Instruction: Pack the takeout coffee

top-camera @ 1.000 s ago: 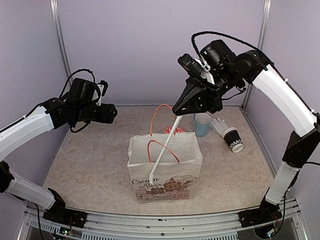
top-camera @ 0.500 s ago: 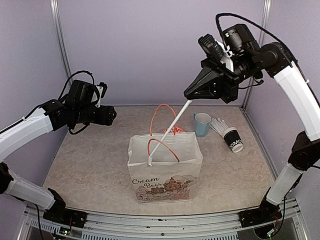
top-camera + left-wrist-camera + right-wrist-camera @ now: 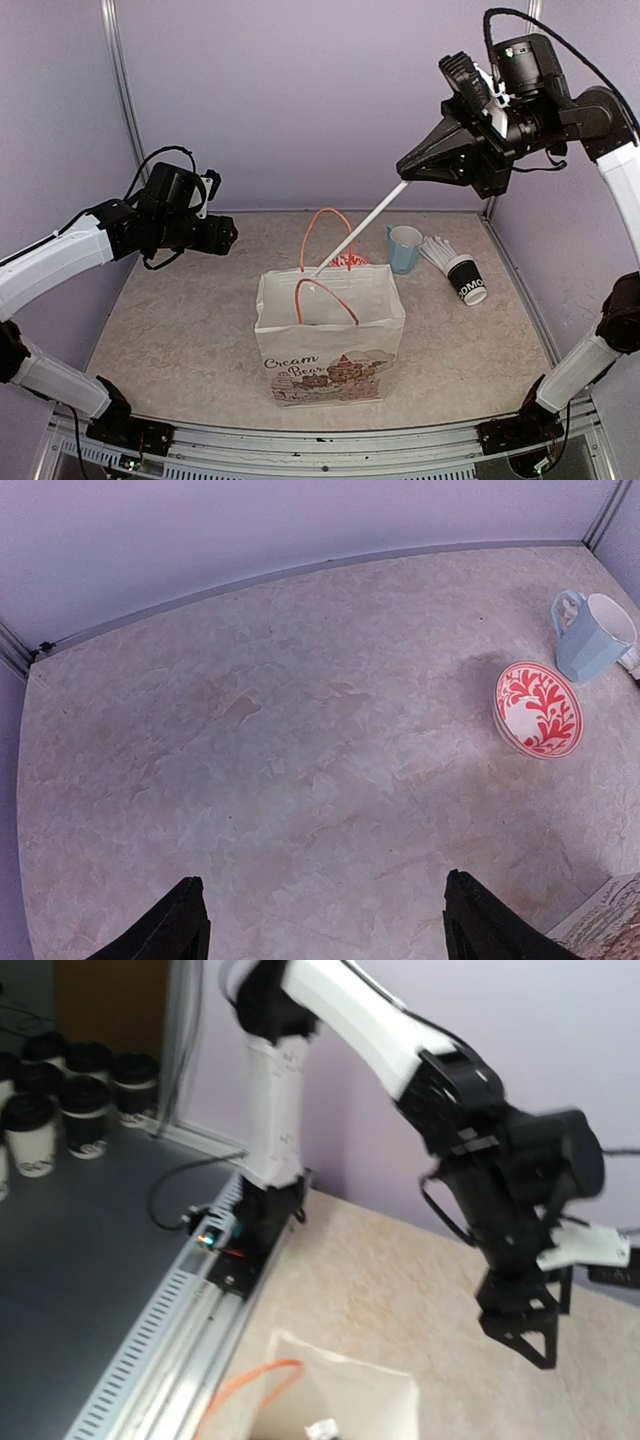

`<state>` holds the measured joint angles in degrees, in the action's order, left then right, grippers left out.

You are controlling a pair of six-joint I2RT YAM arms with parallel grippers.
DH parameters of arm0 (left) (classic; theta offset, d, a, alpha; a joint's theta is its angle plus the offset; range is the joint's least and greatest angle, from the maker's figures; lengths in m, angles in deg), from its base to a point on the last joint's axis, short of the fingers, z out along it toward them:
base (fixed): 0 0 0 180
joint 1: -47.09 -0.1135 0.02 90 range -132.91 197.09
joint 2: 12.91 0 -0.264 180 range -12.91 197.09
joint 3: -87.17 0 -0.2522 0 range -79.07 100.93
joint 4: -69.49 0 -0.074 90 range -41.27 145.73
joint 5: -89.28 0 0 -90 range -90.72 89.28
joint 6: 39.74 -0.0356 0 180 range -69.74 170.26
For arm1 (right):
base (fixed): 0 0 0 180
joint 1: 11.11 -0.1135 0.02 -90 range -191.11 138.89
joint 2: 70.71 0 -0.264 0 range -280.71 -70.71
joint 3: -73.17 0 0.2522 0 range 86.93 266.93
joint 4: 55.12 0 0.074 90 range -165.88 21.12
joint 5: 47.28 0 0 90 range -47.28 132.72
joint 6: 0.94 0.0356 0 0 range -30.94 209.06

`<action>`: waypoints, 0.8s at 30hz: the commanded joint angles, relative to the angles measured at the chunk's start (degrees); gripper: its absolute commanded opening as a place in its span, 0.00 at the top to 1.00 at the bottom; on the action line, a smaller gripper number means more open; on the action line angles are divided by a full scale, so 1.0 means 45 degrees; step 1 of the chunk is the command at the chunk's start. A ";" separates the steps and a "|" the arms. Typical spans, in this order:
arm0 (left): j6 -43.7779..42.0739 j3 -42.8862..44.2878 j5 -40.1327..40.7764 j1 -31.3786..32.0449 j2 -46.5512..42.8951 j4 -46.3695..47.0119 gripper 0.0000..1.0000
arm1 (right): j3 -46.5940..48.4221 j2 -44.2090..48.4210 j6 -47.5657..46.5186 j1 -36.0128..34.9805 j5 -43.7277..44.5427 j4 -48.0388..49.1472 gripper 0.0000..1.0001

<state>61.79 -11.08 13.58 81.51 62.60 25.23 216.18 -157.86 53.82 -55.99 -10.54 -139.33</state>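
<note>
Takeout coffee cups (image 3: 88, 1125) beyond rail (image 3: 170, 1310), R-wrist view only

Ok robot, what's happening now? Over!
Right gripper shut on straw, above bag. Left gripper open, empty. Can't tell if cups are in bag. Handles near straw tip.

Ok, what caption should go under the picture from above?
The right pincer holds a white straw slanting down toward the paper bag; the left pincer hangs open.

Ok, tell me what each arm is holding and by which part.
Right gripper: shut on a white straw, pinched at its upper end. Left gripper: fingers open, nothing held.
</note>
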 commanded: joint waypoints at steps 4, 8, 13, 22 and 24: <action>0.0105 0.0238 -0.0193 -0.0069 -0.0299 0.0084 0.21 | -0.0978 -0.1292 0.0264 -0.0065 0.0356 0.1714 1.00; 0.0012 0.0009 -0.0067 -0.0069 -0.0571 0.0012 0.21 | -0.1935 -0.1799 0.0355 -0.0066 0.0374 0.2205 1.00; -0.0127 -0.0303 0.0167 -0.0069 -0.0833 -0.0073 0.21 | -0.2116 -0.2125 0.0365 -0.0064 0.0389 0.2102 0.62; -0.0257 -0.0596 0.0259 -0.0069 -0.0880 0.0087 0.21 | -0.1956 -0.1297 -0.0504 0.0244 0.2210 0.1389 0.52; -0.0291 -0.0596 0.0239 -0.0069 -0.0880 0.0104 0.21 | -0.2398 -0.1085 -0.0795 0.0737 0.2925 0.1298 0.52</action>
<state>61.33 -13.45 14.24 81.51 59.41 25.21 207.13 -166.50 53.14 -55.47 -4.42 -131.79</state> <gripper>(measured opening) 0.788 0.479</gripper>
